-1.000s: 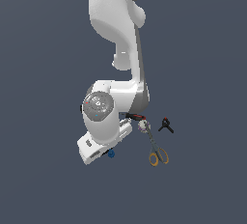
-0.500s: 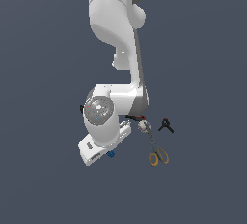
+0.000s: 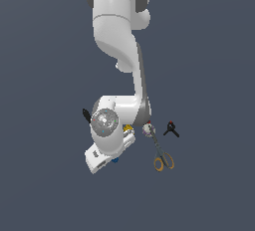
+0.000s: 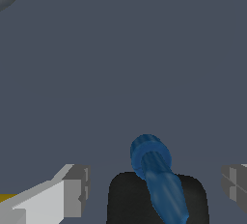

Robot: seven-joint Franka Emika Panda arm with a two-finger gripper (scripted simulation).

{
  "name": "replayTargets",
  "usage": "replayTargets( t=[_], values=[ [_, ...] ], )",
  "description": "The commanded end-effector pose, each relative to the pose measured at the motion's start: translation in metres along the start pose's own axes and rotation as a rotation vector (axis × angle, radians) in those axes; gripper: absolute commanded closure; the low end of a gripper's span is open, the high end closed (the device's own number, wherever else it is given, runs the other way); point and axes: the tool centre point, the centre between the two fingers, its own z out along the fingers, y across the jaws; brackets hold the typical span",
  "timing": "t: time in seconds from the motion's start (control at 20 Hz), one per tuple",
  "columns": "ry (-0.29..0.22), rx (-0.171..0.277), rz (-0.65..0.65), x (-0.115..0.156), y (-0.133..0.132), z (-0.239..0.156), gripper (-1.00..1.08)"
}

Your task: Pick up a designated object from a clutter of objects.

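Grey floor, blue piece [image 3: 115,160] mostly behind gripper [image 4: 153,184].

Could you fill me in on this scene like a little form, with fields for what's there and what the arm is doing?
arm: one white robot arm, bent down over a plain grey surface
target: small blue piece, lying between the two fingers in the wrist view
fingers: apart, one on each side of the blue piece, not touching it
nearby items: orange-handled scissors, black clamp, yellow block mostly hidden by the arm
grasp: not yet made
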Motion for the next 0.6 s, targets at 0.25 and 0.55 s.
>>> replayTargets(
  t=[0.25,0.55],
  values=[
    [0.001,-0.001,0.000,0.0012,0.0011,0.0011,1.08],
    [0.001,-0.001,0.000,0.0012,0.0011,0.0011,1.08]
  ],
)
